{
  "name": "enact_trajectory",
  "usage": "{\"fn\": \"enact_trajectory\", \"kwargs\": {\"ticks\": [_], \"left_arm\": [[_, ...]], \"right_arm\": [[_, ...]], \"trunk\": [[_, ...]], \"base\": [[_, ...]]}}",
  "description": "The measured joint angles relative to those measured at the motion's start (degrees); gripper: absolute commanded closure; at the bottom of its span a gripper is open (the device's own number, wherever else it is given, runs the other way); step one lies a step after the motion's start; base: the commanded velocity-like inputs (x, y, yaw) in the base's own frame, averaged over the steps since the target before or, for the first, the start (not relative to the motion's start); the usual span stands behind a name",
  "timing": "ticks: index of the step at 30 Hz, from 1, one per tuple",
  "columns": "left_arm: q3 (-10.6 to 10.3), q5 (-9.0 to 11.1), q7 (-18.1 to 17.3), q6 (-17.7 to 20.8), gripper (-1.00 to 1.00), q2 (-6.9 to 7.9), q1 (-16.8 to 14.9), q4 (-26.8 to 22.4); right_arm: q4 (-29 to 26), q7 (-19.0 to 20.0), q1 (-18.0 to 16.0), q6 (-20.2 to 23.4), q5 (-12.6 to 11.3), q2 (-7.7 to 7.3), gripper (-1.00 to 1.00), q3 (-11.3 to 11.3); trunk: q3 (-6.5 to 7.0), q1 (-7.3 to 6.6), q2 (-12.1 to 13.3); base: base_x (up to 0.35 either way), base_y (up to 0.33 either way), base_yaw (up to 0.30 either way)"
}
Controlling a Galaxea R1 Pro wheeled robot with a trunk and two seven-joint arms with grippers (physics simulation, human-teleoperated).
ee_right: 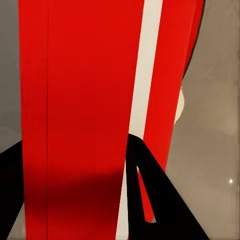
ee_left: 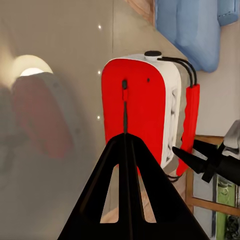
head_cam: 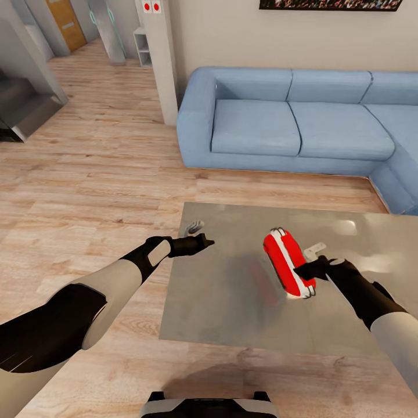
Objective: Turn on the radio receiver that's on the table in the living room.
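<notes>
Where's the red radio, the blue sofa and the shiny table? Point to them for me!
radio receiver (head_cam: 284, 261): head view, on its red top face.
sofa (head_cam: 255, 128): head view, on the left seat cushion.
table (head_cam: 220, 302): head view, on a bare part of the grey top.

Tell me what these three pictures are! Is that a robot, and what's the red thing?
Yes, a robot with two arms, drawn by a computer. The big picture looks down from its head. The other two come from small cameras near each end effector. A red radio lies on a shiny grey table, with a blue sofa behind. The right end effector is against the radio's near end; I can't tell whether it grips. The left end effector, fingers together, hovers over the table's corner, holding nothing.
</notes>
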Motion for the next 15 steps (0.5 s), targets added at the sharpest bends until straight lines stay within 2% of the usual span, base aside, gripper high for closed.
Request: {"fn": "enact_trajectory", "kwargs": {"ticks": [4, 9, 15], "left_arm": [[0.00, 0.05, -0.05, 0.00, 1.00, 0.00, 0.00, 0.00], [0.00, 0.12, -0.05, 0.00, 1.00, 0.00, 0.00, 0.06], [-0.02, 0.11, -0.06, 0.00, 1.00, 0.00, 0.00, 0.04]], "right_arm": [[1.03, -0.01, 0.01, -0.32, -0.41, 0.07, 1.00, 0.06], [6.27, -0.04, 0.00, -4.12, -0.47, 0.13, 1.00, 0.30], [7.65, 0.00, 0.00, -5.53, -0.58, 0.13, 1.00, 0.29]], "trunk": [[0.00, -0.01, 0.00], [0.00, 0.00, 0.00], [0.00, 0.00, -0.01]], "base": [[0.000, 0.000, 0.000], [0.000, 0.000, 0.000], [0.000, 0.000, 0.000]]}}
